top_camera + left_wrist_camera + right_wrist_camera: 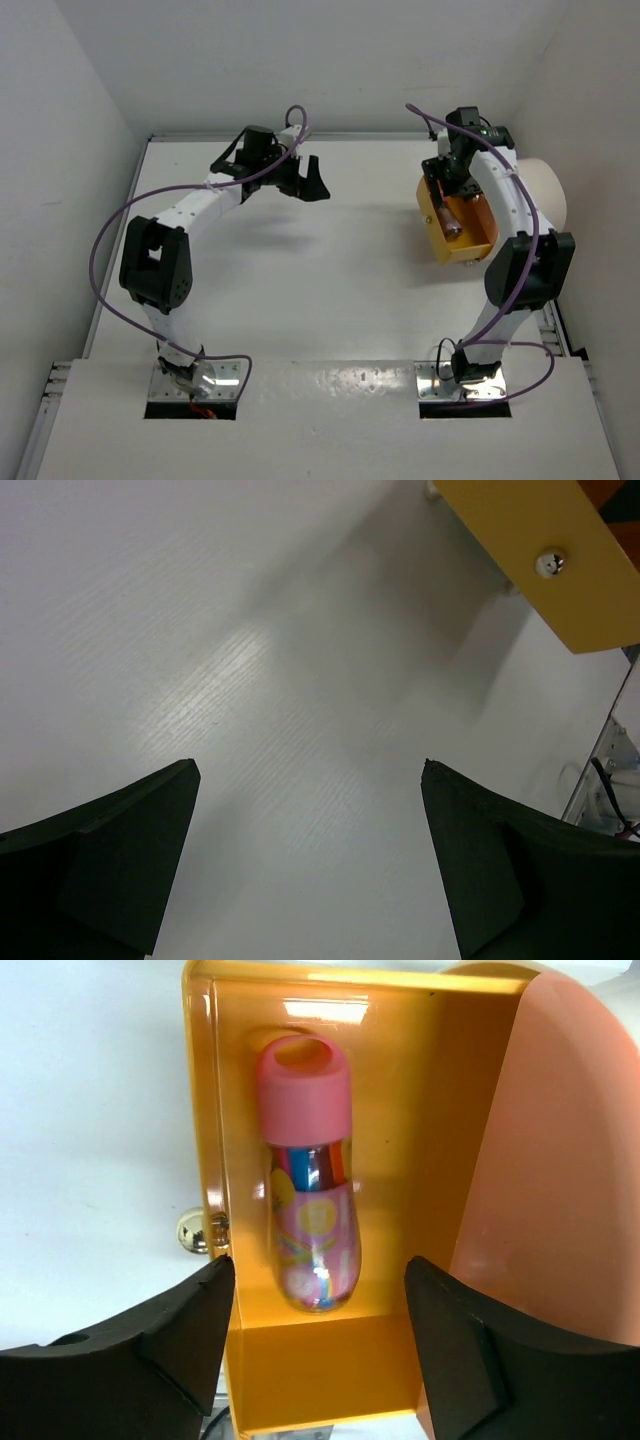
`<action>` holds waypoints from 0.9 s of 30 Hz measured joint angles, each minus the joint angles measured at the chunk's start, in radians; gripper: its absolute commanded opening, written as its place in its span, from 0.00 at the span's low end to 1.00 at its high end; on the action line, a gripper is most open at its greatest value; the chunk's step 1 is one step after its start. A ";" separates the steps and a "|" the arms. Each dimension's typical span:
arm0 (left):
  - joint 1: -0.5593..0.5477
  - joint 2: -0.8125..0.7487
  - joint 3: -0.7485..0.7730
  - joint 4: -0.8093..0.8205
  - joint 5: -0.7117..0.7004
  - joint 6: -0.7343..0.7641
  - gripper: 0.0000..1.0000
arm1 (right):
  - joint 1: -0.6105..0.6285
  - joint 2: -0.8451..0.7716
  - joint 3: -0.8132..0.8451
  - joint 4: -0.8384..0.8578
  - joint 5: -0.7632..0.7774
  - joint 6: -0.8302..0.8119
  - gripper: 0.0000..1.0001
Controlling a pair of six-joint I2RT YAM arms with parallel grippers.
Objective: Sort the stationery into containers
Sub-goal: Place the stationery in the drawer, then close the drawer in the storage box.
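Your left gripper (305, 188) sits at the upper left of the top view. Its arm bends out to the left edge and reaches back toward the middle, and the jaws are spread wide over the bare table (350, 280), holding nothing. In its own wrist view only the drawer's orange front (590, 590) and a small metal knob (550, 562) show, off in the upper right corner, so this arm is well apart from the work. Further right in the top view, the orange drawer (320, 1380) stands pulled out from the cream-white drum (545, 190) at the right edge. The pink-capped tube (312, 1230) lies flat on the drawer floor, and it is the only piece of stationery these views show. The right gripper (318, 1260) hangs directly over it. That arm rises from its base at lower right, folds at the elbow and tips the wrist down into the drawer. In the right wrist view the tube's long axis runs up and down the frame, cap toward the top, clear patterned body toward the bottom. Your two fingers (190, 1330) stand on either side of the lower body, crosswise to that axis. The jaws are apart and neither pad appears to touch the tube, so read this hand as empty, with the tube resting in the container. The right arm is plainly the nearer one. If you mean to leave the tube there, the safe way out looks to be straight up, since the drawer's side wall lies just beside the left finger and the drum's curved side is close on the right.
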 measured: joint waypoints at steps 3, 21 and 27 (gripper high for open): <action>0.000 0.000 -0.007 0.019 0.005 -0.004 1.00 | 0.000 0.000 0.002 -0.002 -0.005 -0.001 0.67; -0.244 0.006 -0.171 0.549 0.051 -0.349 0.35 | -0.139 -0.259 0.153 0.069 -0.093 -0.058 0.14; -0.352 0.144 -0.169 0.811 0.050 -0.605 0.24 | -0.331 -0.240 0.133 0.077 -0.073 -0.077 0.13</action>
